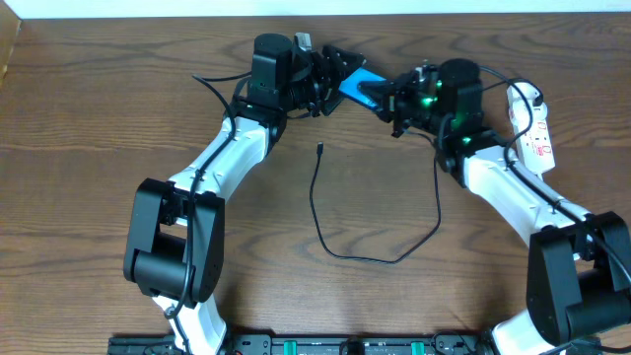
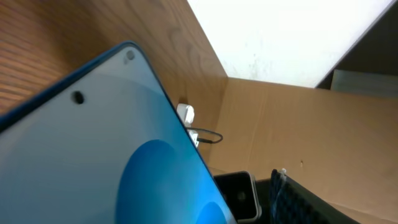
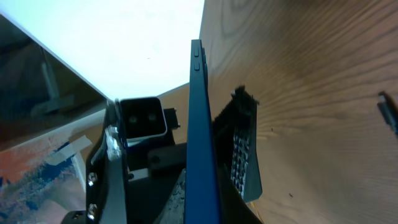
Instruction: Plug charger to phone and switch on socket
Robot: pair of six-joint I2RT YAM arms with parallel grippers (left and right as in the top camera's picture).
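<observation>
The phone (image 1: pixel 363 84) hangs above the far middle of the table, its blue screen tilted. My right gripper (image 1: pixel 386 97) is shut on its right end. In the right wrist view the phone (image 3: pixel 200 124) stands edge-on between my pads. My left gripper (image 1: pixel 343 73) stands open around the phone's left end; its dotted finger (image 3: pixel 241 158) sits a little off the back. The screen (image 2: pixel 93 155) fills the left wrist view, with one finger (image 2: pixel 305 199) to its right. The charger (image 1: pixel 375 259) lies looped on the table, its tip (image 1: pixel 320 148) free. The socket (image 1: pixel 535 133) lies at the far right.
The charger's cable runs under my right arm toward the socket; a white plug (image 2: pixel 185 114) with black cable shows in the left wrist view. The table's far edge (image 1: pixel 315 15) is close behind both grippers. A cardboard wall (image 2: pixel 323 124) stands beyond the table.
</observation>
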